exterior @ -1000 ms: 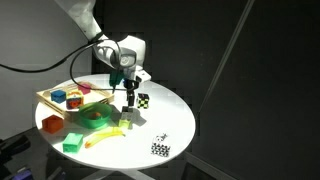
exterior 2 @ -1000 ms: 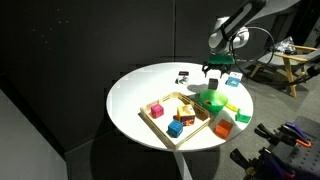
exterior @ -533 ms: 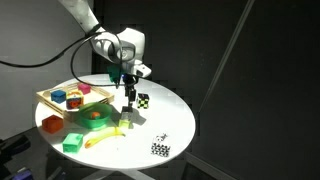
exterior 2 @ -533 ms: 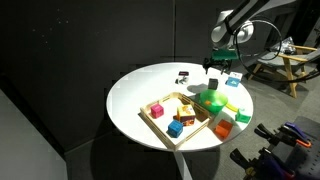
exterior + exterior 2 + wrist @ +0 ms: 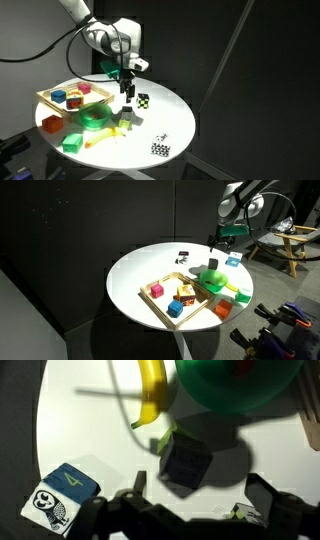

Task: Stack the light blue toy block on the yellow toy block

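Observation:
The dark grey toy block [image 5: 187, 460] looks dark in my shadow in the wrist view. It rests on the yellow toy block [image 5: 165, 436], of which only a yellow-green corner shows. Both exterior views show the pair next to the green bowl, the dark grey block [image 5: 126, 111] [image 5: 213, 263] above the yellow one [image 5: 123, 122]. My gripper [image 5: 128, 92] [image 5: 224, 242] hangs above the stack, apart from it. Its fingers [image 5: 200, 500] are spread wide with nothing between them.
A green bowl [image 5: 96, 118] [image 5: 235, 385] and a curved yellow bar [image 5: 153, 395] lie close to the stack. A wooden tray [image 5: 45, 97] holds several blocks. Checkered cubes [image 5: 143, 100] [image 5: 160, 149], a darker blue block [image 5: 72, 480], and green [image 5: 72, 143] and orange [image 5: 52, 123] blocks lie around.
My gripper has risen straight up from the stack. The dark grey block stays behind on the yellow block. Nothing else has moved.

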### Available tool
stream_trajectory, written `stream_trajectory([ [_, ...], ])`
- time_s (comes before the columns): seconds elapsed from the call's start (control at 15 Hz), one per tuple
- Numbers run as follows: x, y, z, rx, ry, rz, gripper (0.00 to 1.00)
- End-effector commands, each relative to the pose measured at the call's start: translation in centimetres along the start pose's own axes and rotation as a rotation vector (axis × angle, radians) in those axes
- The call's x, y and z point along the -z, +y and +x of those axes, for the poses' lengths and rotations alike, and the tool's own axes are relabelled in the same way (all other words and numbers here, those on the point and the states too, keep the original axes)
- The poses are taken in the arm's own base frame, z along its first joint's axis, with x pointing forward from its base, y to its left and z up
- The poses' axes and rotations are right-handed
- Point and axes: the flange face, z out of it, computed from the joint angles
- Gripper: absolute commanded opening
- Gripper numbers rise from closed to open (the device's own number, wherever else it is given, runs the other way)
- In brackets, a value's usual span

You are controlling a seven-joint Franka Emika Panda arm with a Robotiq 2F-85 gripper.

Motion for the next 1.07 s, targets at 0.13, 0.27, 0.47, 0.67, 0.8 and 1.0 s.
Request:
stream_trajectory([
  [0.13,3.2,1.3,-3.2,0.146,0.023,-0.011,1.00],
  [0.27,4.1,1.6,-4.3,0.193,0.028,-0.012,1.00],
  [0.47,5.5,2.1,-6.0,0.247,0.037,-0.003,1.00],
  [0.67,6.9,2.5,-7.6,0.282,0.046,0.017,1.00],
  [0.8,7.8,2.8,-8.5,0.310,0.048,0.028,1.00],
  [1.0,9.0,3.2,-9.8,0.362,0.039,0.041,1.00],
])
